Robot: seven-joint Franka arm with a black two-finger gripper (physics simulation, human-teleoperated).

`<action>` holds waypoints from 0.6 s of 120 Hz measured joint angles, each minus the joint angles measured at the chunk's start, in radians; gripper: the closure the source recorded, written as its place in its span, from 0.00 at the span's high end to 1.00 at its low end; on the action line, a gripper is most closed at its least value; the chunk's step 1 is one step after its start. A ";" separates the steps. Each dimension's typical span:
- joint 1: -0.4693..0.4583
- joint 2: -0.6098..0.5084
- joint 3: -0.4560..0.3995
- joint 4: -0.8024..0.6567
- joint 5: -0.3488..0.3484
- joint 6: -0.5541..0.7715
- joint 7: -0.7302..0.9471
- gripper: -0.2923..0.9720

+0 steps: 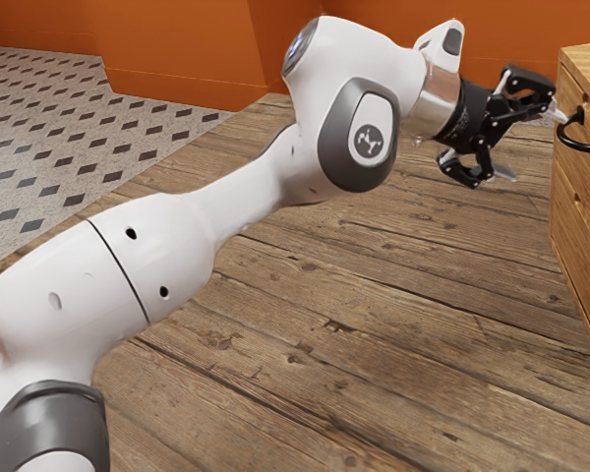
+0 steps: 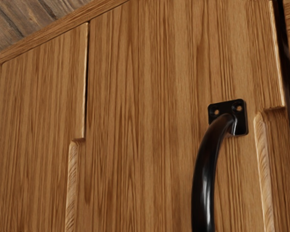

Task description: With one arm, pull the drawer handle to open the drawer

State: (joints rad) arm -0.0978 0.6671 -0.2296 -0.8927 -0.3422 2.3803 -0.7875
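A light wooden cabinet (image 1: 580,211) stands at the exterior view's right edge. Its top drawer front (image 1: 573,98) carries a black curved handle (image 1: 583,146). My black gripper (image 1: 534,146) hangs just off that handle, toward the exterior view's left, and is open with its fingers spread wide. The upper fingertip (image 1: 560,116) is close to the handle's upper mount, and nothing sits between the fingers. In the wrist view the handle (image 2: 208,179) arcs down from its square mounting plate (image 2: 228,116) on the drawer front (image 2: 150,111). The drawer front looks flush with the cabinet.
The cabinet stands on a plank wood floor (image 1: 393,324). A patterned tile floor (image 1: 49,128) lies at the exterior view's left, with orange walls (image 1: 187,44) behind. My white arm (image 1: 206,216) crosses the middle of that view.
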 joint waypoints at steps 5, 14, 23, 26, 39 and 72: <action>0.001 0.001 0.000 -0.002 0.000 -0.001 -0.010 0.77; 0.001 0.002 -0.003 -0.006 0.001 -0.001 -0.025 0.77; 0.001 0.004 -0.005 -0.006 0.002 -0.002 -0.038 0.77; 0.002 0.006 -0.005 -0.005 0.003 -0.002 -0.042 0.77; 0.022 0.024 -0.020 0.005 0.019 0.000 -0.058 0.77; 0.023 0.070 -0.040 0.081 0.049 0.021 -0.088 0.77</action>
State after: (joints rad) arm -0.0747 0.7369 -0.2694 -0.8121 -0.2928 2.4014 -0.8755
